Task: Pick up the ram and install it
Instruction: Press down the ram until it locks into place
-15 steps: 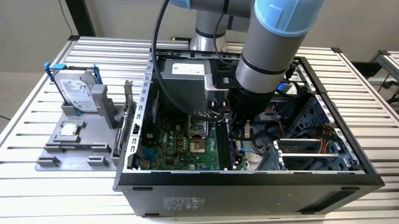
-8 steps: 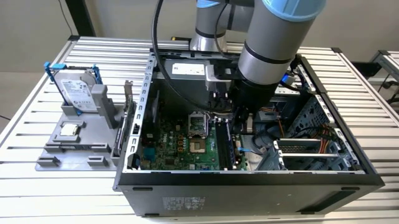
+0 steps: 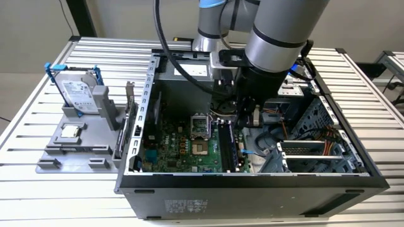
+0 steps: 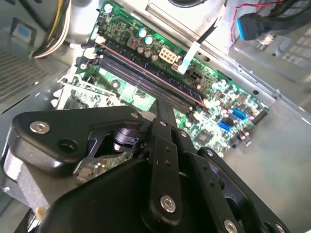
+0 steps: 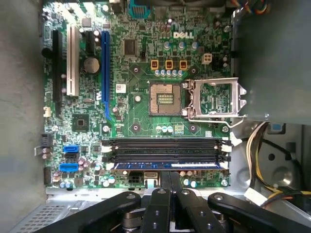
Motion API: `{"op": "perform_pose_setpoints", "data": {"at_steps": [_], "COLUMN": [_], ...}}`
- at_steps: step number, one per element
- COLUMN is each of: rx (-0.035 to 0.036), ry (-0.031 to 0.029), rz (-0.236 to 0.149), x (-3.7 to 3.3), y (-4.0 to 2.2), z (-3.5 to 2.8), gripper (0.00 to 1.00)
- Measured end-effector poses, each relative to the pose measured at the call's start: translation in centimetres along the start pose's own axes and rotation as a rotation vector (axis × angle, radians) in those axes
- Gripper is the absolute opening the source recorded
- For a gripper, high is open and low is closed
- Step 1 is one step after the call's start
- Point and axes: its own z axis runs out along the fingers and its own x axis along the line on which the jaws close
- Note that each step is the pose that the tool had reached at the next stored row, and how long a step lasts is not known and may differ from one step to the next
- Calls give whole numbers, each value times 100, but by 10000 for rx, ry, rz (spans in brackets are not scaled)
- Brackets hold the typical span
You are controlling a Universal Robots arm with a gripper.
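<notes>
fingers [image 5: 170, 182] together, above slotted ram [image 5: 167, 165]

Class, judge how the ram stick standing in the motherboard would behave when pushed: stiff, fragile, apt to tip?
The ram is a thin, flat board, so probably light and stiff lengthwise, yet fragile under sideways force. Seated on edge beside the black slots, it likely will not tip.
</notes>
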Motion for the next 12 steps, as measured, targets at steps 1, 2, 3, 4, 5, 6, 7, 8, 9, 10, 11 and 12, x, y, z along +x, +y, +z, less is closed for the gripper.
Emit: {"op": "perform_pose_setpoints", "data": {"at_steps": [1, 2, 3, 4, 5, 6, 7, 8, 9, 10, 11, 12], "rx": [-1, -1, -2, -1, -1, -1, -1, -1, -1, -1, -1, -1], "ry": [2, 2, 4, 3, 2, 1, 1, 1, 3, 2, 3, 2], "rz": [-1, -1, 0, -1, -1, -1, -1, -1, -1, -1, -1, -1], "x": [-1, -1, -2, -3, -3, -3, -3, -3, -3, -3, -3, -3], "y": [1, 2, 3, 4, 4, 4, 4, 4, 4, 4, 4, 4], "z": [-29, -54, -82, -104, -107, -107, -107, -107, -109, -108, -109, -109], "gripper": [0, 0, 0, 0, 0, 0, 0, 0, 0, 0, 0, 0]}}
